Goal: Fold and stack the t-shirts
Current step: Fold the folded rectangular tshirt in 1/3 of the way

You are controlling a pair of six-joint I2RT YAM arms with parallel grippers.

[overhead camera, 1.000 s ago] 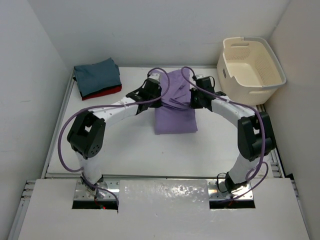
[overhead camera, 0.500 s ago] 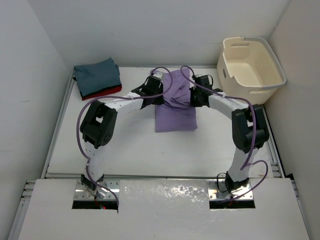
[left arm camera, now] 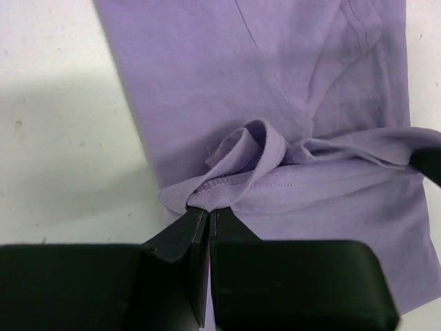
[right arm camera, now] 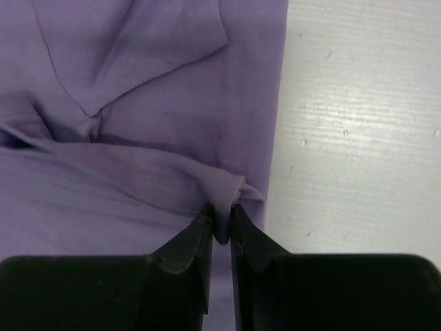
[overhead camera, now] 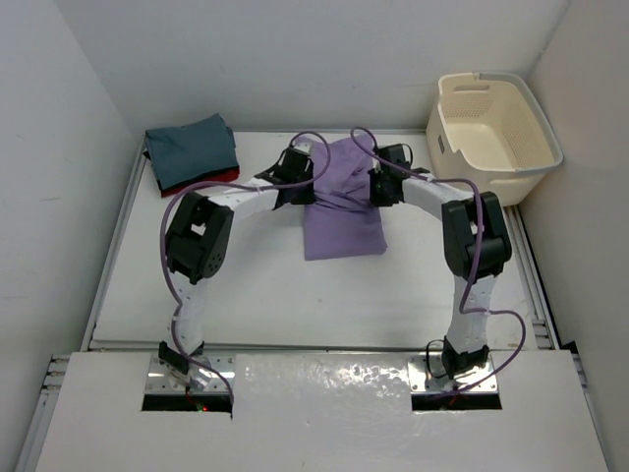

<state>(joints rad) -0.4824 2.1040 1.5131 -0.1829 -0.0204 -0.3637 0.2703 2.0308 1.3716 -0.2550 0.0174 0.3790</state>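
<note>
A: Pinching what, the left claw (left arm camera: 209, 212)?
B: A bunched hem fold of the purple shirt (left arm camera: 275, 83); jaws clenched tight on it; a taut ridge of cloth runs off to the other side.
A: And the right claw (right arm camera: 220, 215)?
B: Grasping the same shirt; a small pucker at its right edge sits between the nearly closed jaws.
A: Where does the shirt lie?
B: On the table (overhead camera: 246, 285), mid far half, between both arms; near part flat, far part rumpled.
A: Anything else?
B: Folded in the far left corner, a blue-grey shirt (overhead camera: 192, 147) on a red shirt (overhead camera: 208, 182); tub (overhead camera: 482, 167) at far right, well apart.
</note>
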